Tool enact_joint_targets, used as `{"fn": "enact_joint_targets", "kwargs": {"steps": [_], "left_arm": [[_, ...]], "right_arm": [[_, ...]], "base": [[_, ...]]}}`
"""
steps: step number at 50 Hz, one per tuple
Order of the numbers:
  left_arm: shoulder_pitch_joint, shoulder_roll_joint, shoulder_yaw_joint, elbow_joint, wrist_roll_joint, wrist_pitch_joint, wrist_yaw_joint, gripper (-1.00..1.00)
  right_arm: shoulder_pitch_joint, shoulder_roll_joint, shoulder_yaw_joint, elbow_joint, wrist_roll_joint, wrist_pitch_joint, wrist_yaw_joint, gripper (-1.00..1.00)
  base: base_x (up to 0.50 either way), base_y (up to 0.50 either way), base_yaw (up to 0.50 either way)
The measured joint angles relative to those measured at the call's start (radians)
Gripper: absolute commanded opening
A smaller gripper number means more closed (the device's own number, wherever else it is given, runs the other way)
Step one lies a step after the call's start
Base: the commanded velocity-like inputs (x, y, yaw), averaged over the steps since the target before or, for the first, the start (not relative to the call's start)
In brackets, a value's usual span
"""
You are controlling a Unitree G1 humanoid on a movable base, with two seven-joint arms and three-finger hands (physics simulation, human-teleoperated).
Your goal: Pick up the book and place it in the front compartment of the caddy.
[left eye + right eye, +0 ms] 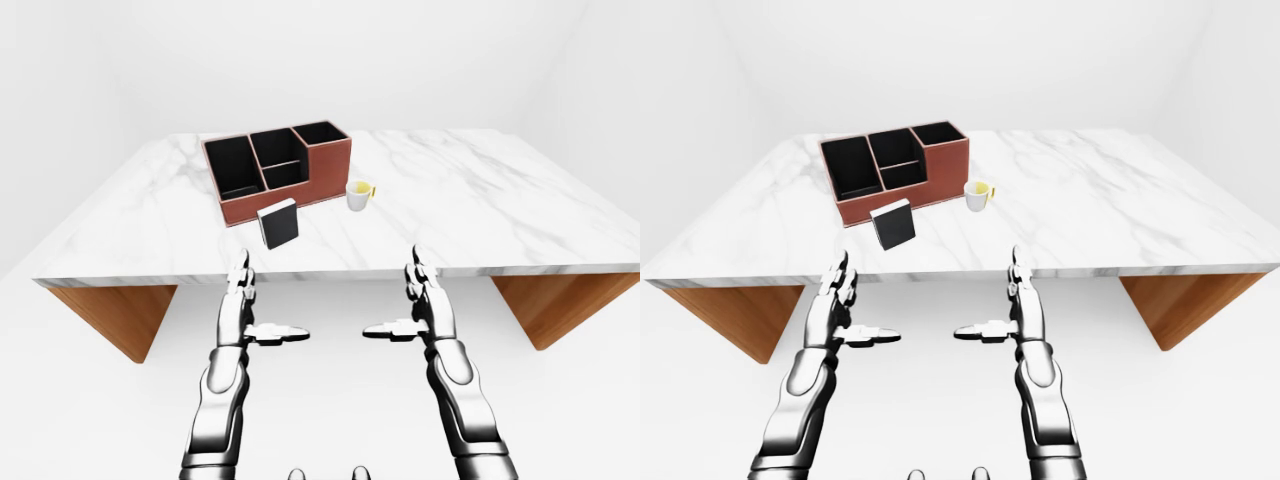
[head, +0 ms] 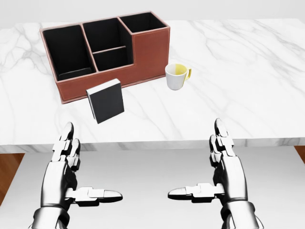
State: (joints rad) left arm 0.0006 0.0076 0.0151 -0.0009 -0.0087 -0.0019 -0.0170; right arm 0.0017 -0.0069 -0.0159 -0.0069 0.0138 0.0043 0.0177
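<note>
A small black book with white page edges stands upright on the marble table, just below the brown caddy in the head view. The caddy has several black-lined compartments. My left hand is open, below the table's near edge and under the book. My right hand is open too, lower right, its thumb pointing inward. Neither hand touches anything.
A white mug with a yellow inside and handle stands right of the caddy. The table rests on wooden supports at each side. White floor and walls surround it.
</note>
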Motion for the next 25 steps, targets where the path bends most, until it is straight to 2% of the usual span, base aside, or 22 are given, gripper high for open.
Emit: {"fn": "enact_joint_targets", "kwargs": {"steps": [16, 25], "left_arm": [[0.01, 0.01, 0.03, -0.042, -0.032, 0.015, -0.026, 1.0], [0.028, 0.016, 0.056, -0.136, -0.078, 0.058, -0.037, 1.0]], "right_arm": [[0.023, -0.007, -0.019, -0.077, 0.023, 0.038, 0.025, 1.0], [0.033, -0.008, -0.023, -0.112, 0.029, 0.055, 0.03, 1.0]], "base": [[0.0, 0.0, 0.0], [0.0, 0.0, 0.0]]}}
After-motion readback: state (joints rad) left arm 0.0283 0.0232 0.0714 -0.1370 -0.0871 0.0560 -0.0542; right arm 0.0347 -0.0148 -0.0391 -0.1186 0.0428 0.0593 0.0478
